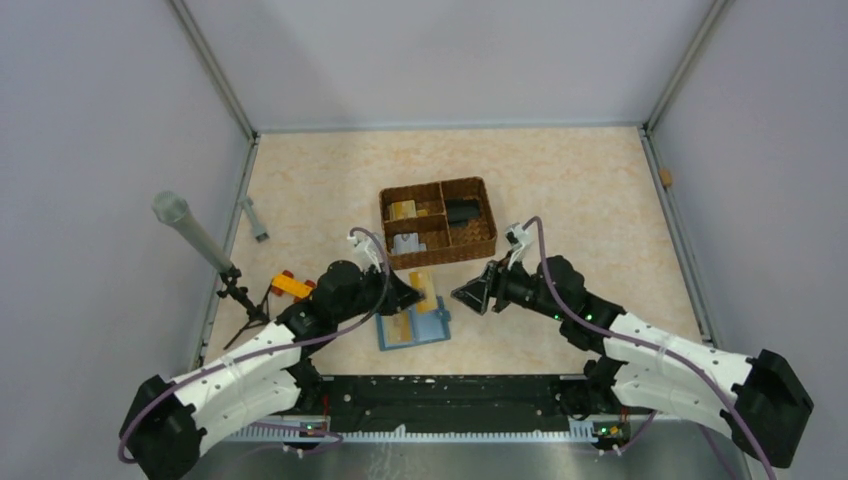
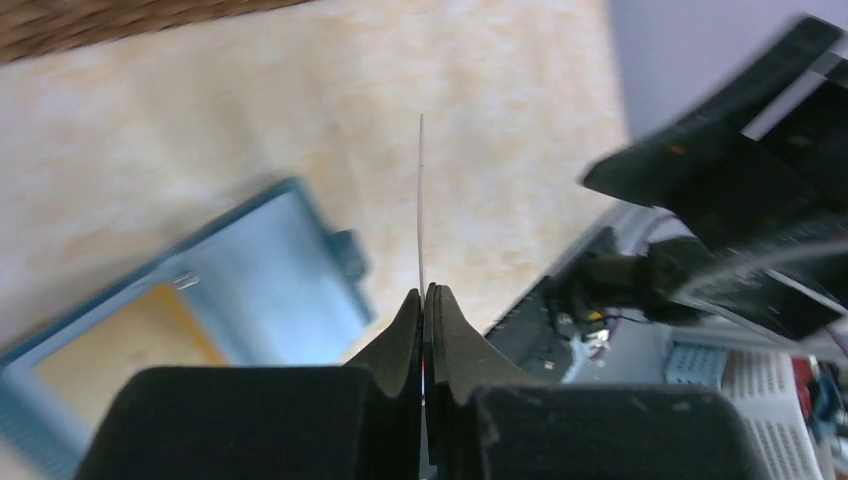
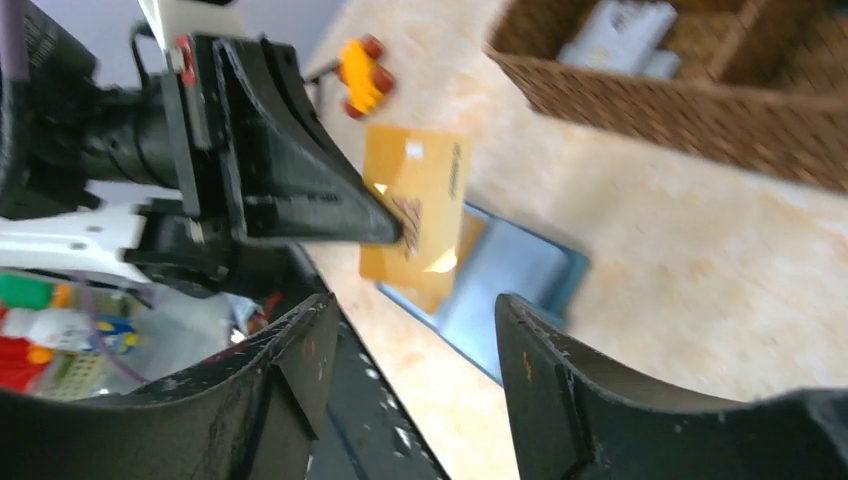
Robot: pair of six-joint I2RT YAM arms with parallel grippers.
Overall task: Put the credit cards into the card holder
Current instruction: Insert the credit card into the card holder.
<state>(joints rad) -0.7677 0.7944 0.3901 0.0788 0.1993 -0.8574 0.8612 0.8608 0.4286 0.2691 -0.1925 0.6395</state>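
While clamped at one edge by left gripper (image 3: 392, 228), right gripper (image 3: 415, 302) spread and empty: risk of card (image 3: 425, 175) twisting clear of card holder (image 3: 520, 275).

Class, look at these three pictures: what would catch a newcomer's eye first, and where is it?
The left gripper, shut on a gold card, holds it above the open teal card holder at front centre. Facing it, the right gripper stands open and empty. Behind them sits a brown wicker basket.
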